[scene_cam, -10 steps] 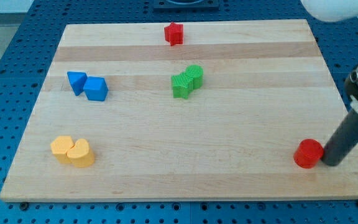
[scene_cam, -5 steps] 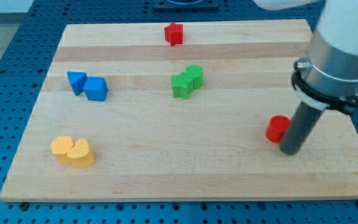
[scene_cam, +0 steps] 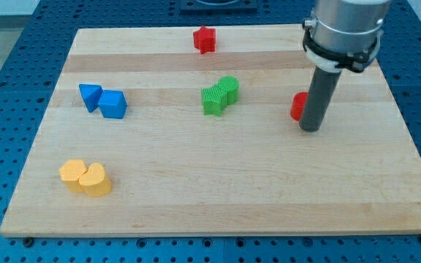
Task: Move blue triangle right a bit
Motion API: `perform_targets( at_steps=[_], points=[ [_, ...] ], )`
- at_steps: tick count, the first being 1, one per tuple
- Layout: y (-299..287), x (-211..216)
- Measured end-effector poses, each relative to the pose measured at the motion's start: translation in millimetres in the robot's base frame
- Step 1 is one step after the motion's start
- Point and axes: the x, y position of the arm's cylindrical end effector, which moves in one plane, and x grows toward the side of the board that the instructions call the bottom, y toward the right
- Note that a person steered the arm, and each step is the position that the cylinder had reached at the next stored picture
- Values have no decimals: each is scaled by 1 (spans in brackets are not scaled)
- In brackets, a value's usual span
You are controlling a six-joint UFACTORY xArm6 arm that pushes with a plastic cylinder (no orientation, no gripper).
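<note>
The blue triangle [scene_cam: 89,96] lies at the board's left, touching a blue cube [scene_cam: 113,104] on its right side. My tip [scene_cam: 310,128] is far off at the view's right, pressed against a red cylinder [scene_cam: 297,107] that is partly hidden behind the rod. The tip is well apart from both blue blocks.
A red star [scene_cam: 205,39] sits near the view's top edge of the wooden board [scene_cam: 225,197]. Two green blocks [scene_cam: 220,96] touch each other at the middle. Two yellow blocks [scene_cam: 85,177] touch each other at the lower left.
The rod has moved up and to the left across the right side of the board, pushing the red cylinder with it. The other blocks have not moved.
</note>
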Motion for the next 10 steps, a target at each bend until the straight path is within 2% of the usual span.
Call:
perform_targets(
  at_steps=[6, 10],
  points=[
    [-9, -144],
    [-75, -127]
  ],
)
